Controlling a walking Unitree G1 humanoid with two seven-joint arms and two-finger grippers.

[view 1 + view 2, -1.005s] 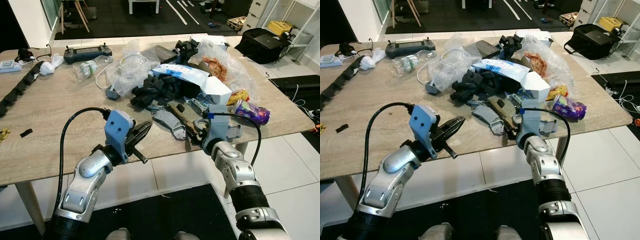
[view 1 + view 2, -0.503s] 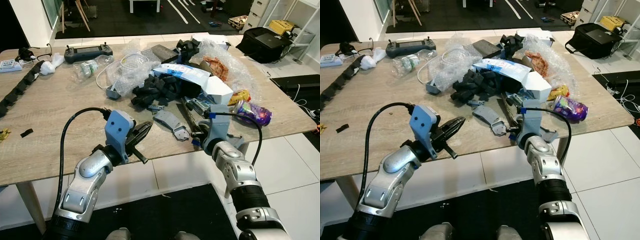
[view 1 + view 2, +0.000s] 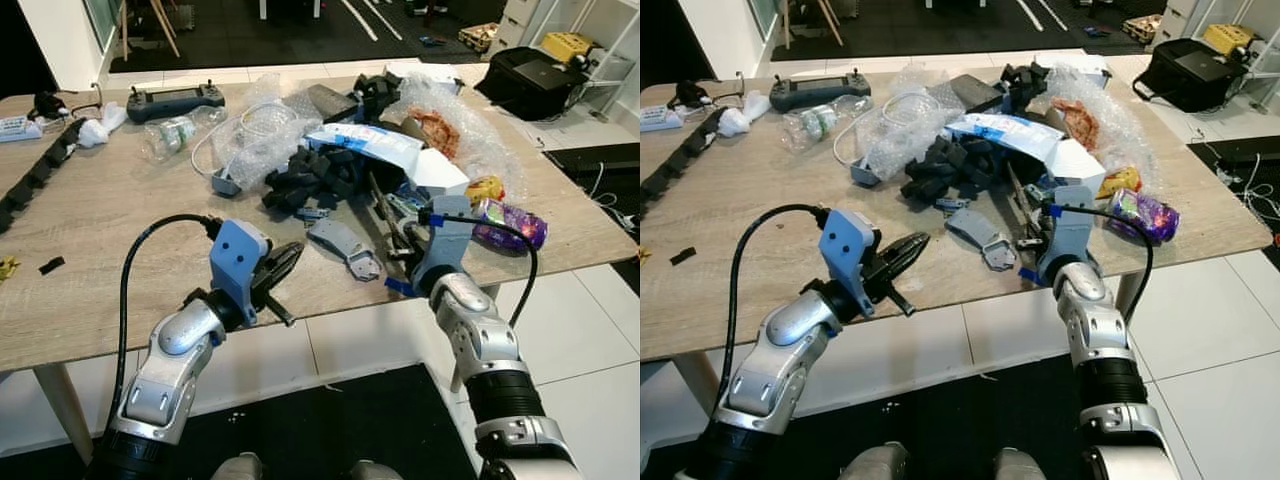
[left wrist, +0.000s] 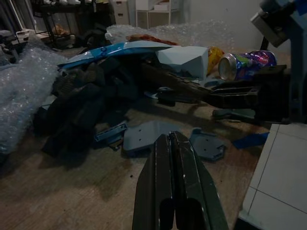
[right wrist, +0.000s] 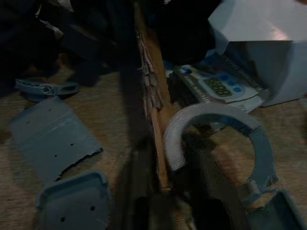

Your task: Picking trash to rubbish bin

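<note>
Right wrist view shows the right gripper (image 3: pixel 408 262) holding a wooden strip up at the front of the trash pile (image 3: pixel 340 170) on the table (image 3: pixel 90 250), fingers clamped on it, while the left gripper (image 4: pixel 175 191) stays closed, idle.

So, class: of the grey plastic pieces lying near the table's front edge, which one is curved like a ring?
The arc-shaped grey piece, right at the right gripper. It curves in an open half-ring, while the grey plates beside it are flat with straight edges.
</note>
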